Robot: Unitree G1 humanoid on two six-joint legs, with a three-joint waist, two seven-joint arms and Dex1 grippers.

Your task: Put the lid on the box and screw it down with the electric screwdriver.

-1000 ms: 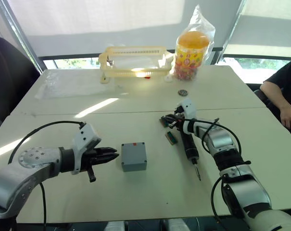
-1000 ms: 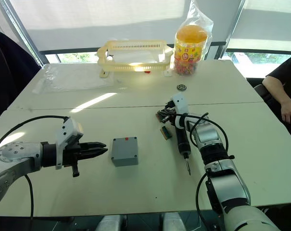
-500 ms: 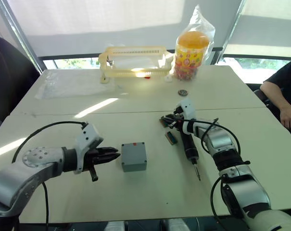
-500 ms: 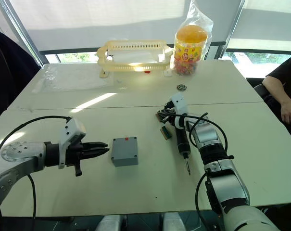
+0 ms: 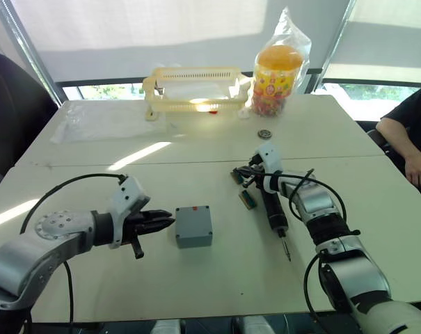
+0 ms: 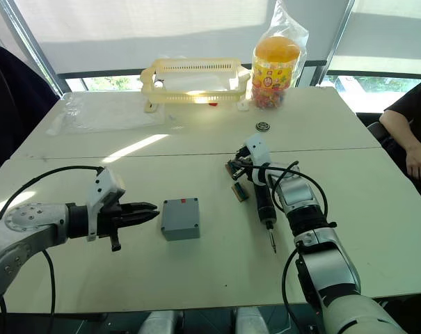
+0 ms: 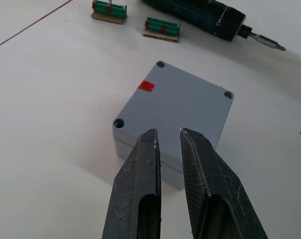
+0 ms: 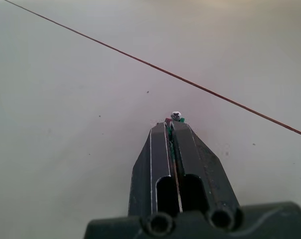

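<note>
Box (image 5: 193, 226): sits flat near the middle of the table (image 5: 217, 285), between the two arms, red mark facing up. Its sides run roughly square to the table's near edge, and it is too cube-like to have a real long axis.
Lid (image 7: 182, 107): appears to be on the box already, with a seam showing below the top face. The corner holes look dark, so I cannot tell whether screws are in them.
Electric screwdriver (image 5: 271, 207): lies flat on the table to the right of the box and well apart from it, beside the right forearm. Its long axis runs far-to-near and its bit (image 5: 284, 249) points toward the robot, slanting slightly to its right.
Left hand (image 5: 165, 220): level with the box's left side and very near it. The fingers stand a narrow gap apart with nothing between them.
Right hand (image 5: 248, 175): by the far end of the screwdriver, fingers pressed together on a small screw standing in a green screw holder (image 8: 174, 118).
Second screw holder: just left of the screwdriver body.
Risk, box: a sideways nudge from the left hand could slide it or shift the loose lid off its holes.
Risk, tool: the right hand is occupied, and the forearm could roll the screwdriver away.
</note>
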